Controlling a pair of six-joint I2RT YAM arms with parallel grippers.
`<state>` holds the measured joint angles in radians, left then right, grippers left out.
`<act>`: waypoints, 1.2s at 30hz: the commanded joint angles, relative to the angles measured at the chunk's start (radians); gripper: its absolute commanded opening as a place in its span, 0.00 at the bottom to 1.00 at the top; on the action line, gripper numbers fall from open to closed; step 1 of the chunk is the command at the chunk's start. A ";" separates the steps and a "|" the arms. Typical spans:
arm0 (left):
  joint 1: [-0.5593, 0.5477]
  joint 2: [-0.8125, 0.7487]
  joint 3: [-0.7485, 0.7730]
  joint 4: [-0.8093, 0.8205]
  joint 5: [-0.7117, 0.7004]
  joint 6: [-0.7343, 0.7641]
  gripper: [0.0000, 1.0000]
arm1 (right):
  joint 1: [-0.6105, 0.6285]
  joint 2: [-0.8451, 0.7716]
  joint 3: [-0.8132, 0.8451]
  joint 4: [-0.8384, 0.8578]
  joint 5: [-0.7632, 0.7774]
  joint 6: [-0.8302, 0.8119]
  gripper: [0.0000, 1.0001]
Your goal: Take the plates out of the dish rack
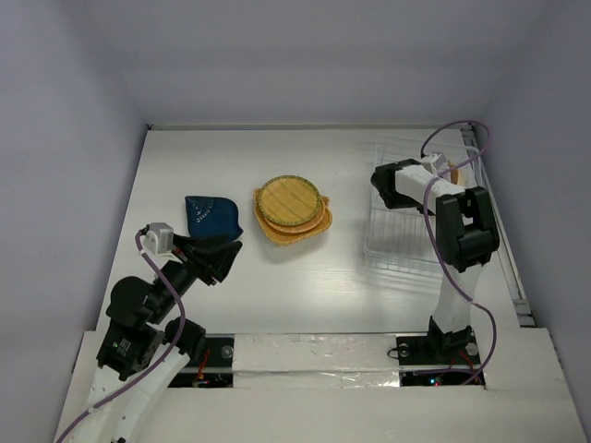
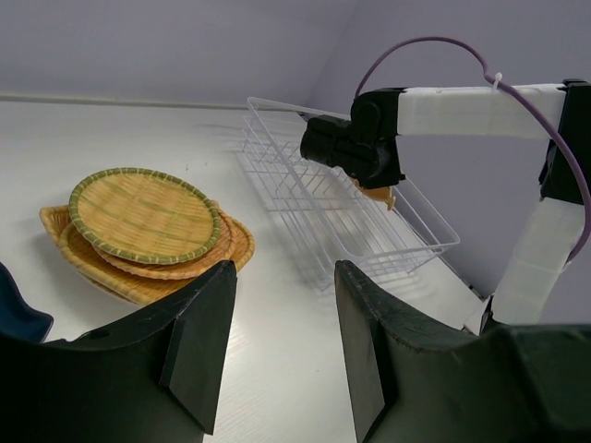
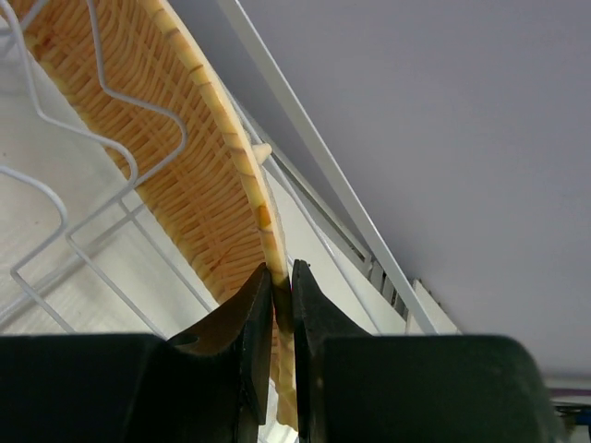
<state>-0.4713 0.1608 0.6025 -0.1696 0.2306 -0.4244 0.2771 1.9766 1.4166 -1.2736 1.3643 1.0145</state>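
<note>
A stack of woven orange-tan plates [image 1: 294,210] lies on the table's middle, with a round green-rimmed one on top [image 2: 143,214]. The clear wire dish rack [image 1: 392,240] stands at the right [image 2: 342,221]. One more plate [image 3: 185,185] stands on edge inside the rack wires; in the top view only a sliver of it [image 1: 454,173] shows. My right gripper [image 3: 280,286] is shut on this plate's rim, which is pinched between both fingers. My left gripper [image 1: 222,263] hovers open and holds nothing [image 2: 282,268], low over the table, near and to the left of the stack.
A dark blue rounded object [image 1: 212,214] lies left of the stack, close to my left gripper. The right arm [image 2: 480,111] reaches over the rack. The rack sits near the table's right edge and the right wall.
</note>
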 commanded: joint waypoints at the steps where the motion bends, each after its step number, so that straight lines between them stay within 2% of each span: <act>1: -0.006 0.014 0.022 0.033 -0.004 0.004 0.44 | 0.001 -0.074 0.080 -0.116 0.163 0.153 0.00; 7: -0.006 0.022 0.020 0.035 -0.002 0.004 0.44 | 0.010 -0.160 0.156 -0.115 0.183 0.095 0.00; 15: -0.006 0.037 0.020 0.036 0.001 0.004 0.44 | 0.010 -0.145 0.237 -0.115 0.187 0.058 0.00; 26: -0.006 0.048 0.019 0.035 0.003 0.004 0.44 | 0.010 0.016 0.160 -0.113 0.167 0.208 0.00; 29: -0.006 0.051 0.019 0.036 0.003 0.003 0.44 | 0.019 0.031 0.131 -0.058 0.133 0.170 0.00; 30: -0.006 0.052 0.020 0.036 0.004 0.003 0.44 | 0.019 0.018 0.111 0.003 0.098 0.109 0.00; 31: -0.006 0.055 0.019 0.036 0.006 0.003 0.44 | 0.019 -0.004 0.082 0.252 0.060 -0.001 0.00; 32: -0.006 0.055 0.020 0.036 0.006 0.003 0.44 | 0.019 -0.103 -0.039 0.440 0.005 -0.321 0.00; 33: -0.006 0.059 0.019 0.038 0.007 0.003 0.44 | 0.005 -0.184 -0.130 0.673 -0.201 -0.481 0.00; 35: -0.006 0.068 0.017 0.039 0.009 0.003 0.44 | -0.041 -0.350 -0.281 1.043 -0.444 -0.630 0.00; 36: -0.006 0.071 0.019 0.036 0.009 0.003 0.43 | -0.041 -0.440 -0.330 1.057 -0.493 -0.607 0.00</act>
<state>-0.4713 0.2104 0.6025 -0.1696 0.2317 -0.4244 0.2718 1.7725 1.1912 -0.7635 1.1835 0.6827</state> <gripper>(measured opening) 0.436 0.151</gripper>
